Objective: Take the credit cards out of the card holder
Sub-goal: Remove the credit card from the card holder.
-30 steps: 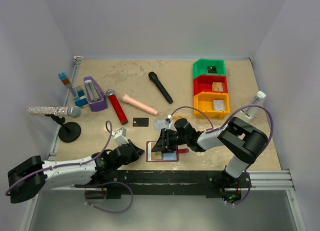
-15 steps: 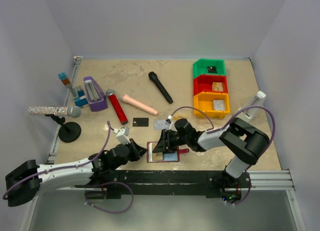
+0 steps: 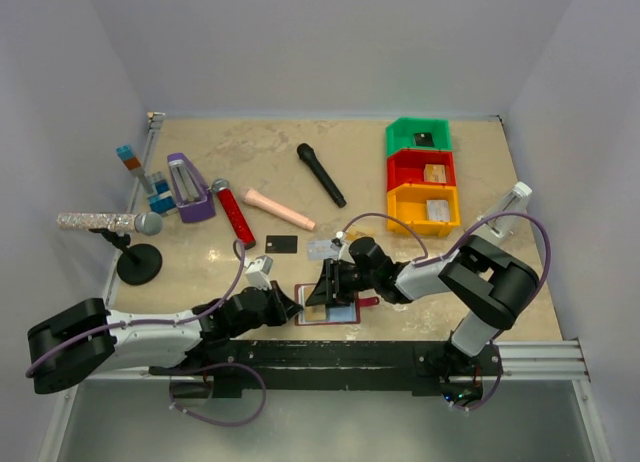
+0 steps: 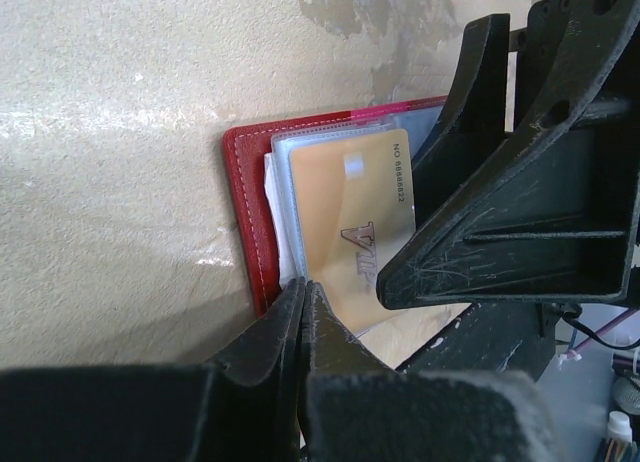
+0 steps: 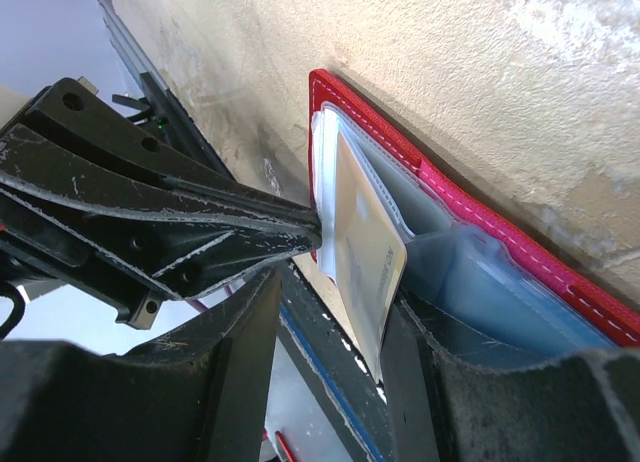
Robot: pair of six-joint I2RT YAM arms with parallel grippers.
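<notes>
We find the card holder [image 4: 245, 212] lying open midway along the near edge of the bench [image 3: 300, 152]. The right end effector [image 3: 325, 287] is spread, straddling a tan-gold card [image 4: 350, 232]. The left end effector [image 4: 305, 282] is pressed together at that card's edge (a true pinch we cannot confirm).

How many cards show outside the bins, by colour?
Black card, lying loose: 1
Silver-grey card, lying loose: 1
Gold card, lying loose: 1
Gold card, in the card holder: 1
Total: 4
</notes>
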